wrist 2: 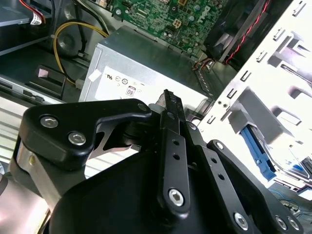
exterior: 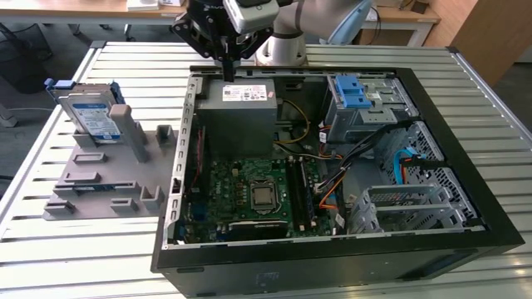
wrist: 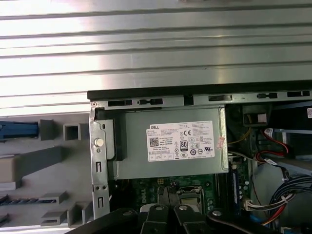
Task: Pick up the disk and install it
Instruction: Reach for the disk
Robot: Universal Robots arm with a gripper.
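One arm (exterior: 287, 28) | pointing down over power-supply box (exterior: 241, 112) | fingers (exterior: 227, 70) closed, empty | disk (exterior: 93, 118) well apart

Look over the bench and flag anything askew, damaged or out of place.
Nothing stands out. The disk stands on edge in the grey holder, outside the open computer case. The hand hangs shut and empty near the power supply.

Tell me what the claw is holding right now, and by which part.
Nothing. The claw hangs empty over the grey power-supply box; the silver blue-framed disk stands apart.
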